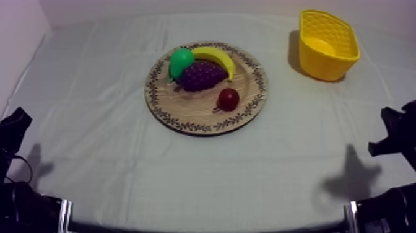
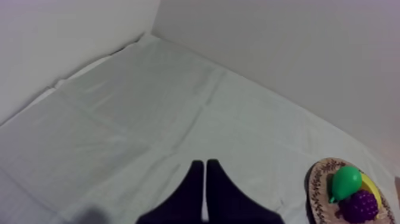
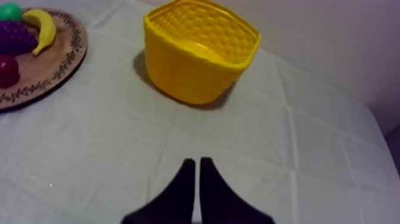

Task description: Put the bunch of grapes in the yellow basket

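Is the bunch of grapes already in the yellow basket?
No, the bunch of grapes lies on the wooden board, apart from the yellow basket.

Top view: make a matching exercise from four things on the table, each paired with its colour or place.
1. bunch of grapes
2. pear
3. small red fruit
4. yellow basket

a. green, on the wooden board
b. on the cloth, off the board
c. purple, beside the banana
d. on the board, apart from the banana

Pairs: 1-c, 2-a, 3-d, 4-b.
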You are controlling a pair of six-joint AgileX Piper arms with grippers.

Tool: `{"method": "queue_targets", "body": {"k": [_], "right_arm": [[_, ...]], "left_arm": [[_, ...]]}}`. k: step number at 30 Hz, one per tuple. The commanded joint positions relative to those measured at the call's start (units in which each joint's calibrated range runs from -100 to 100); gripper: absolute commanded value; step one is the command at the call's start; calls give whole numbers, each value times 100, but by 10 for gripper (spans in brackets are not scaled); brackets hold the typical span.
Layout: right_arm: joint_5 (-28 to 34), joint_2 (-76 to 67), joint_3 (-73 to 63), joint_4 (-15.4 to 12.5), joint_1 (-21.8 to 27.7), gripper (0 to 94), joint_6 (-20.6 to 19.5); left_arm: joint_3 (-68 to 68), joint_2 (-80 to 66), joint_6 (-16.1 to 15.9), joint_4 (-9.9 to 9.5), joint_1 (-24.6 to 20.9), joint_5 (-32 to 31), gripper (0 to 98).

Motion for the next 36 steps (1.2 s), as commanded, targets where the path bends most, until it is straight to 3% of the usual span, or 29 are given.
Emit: {"method": "queue_targets", "body": {"k": [1, 11, 20, 25, 36], "right_arm": [[-55, 388, -322, -13, 45, 6, -32], [16, 1814, -2219, -51, 49, 5, -152], [692, 3143, -4321, -60, -364, 5, -117], [885, 3830, -5300, -214, -591, 5, 68], [2328, 5407, -7967, -309, -1322, 5, 174]], "left_arm": [[1, -3, 0, 1, 1, 4, 1], [1, -3, 0, 1, 1, 4, 1], [1, -3, 0, 1, 1, 4, 1], [1, -3, 0, 1, 1, 4, 1], [1, -3, 0, 1, 1, 4, 1]]}}
